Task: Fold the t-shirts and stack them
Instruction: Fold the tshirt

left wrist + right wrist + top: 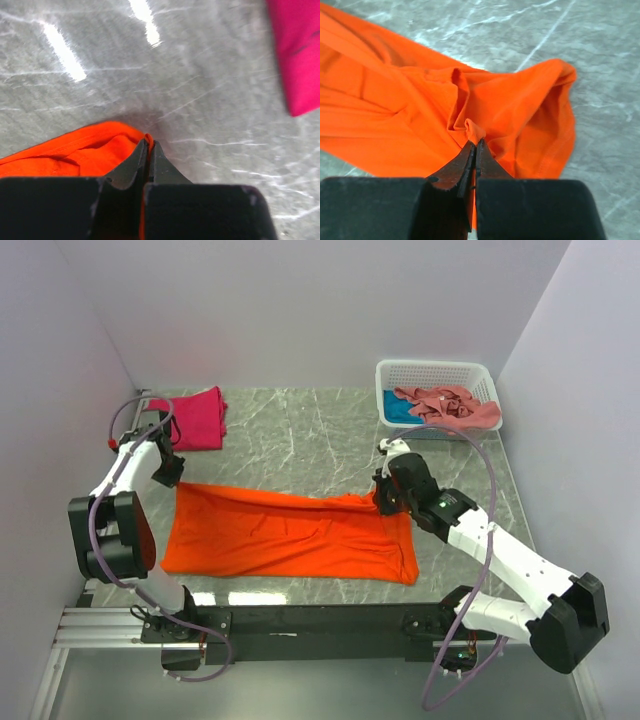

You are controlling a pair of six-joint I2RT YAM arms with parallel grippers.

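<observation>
Grey marble table fills the scene; spread across its near half is the orange t-shirt, its far edge held up off the table, long from left to right, rumpled at its right end. At the far right corner sits the white lattice basket, with the salmon-pink shirt heaped inside and the teal shirt peeking out beneath it on the left side; far left, the magenta-red shirt lies folded on the table, well apart from the orange one. Now the arms, one at each far corner of the orange cloth (a neat pair of pinches); the left gripper has its fingers closed tight on the far-left corner; the right gripper clamps a small raised tuck of fabric at the far-right corner, jaws pressed together around it.
</observation>
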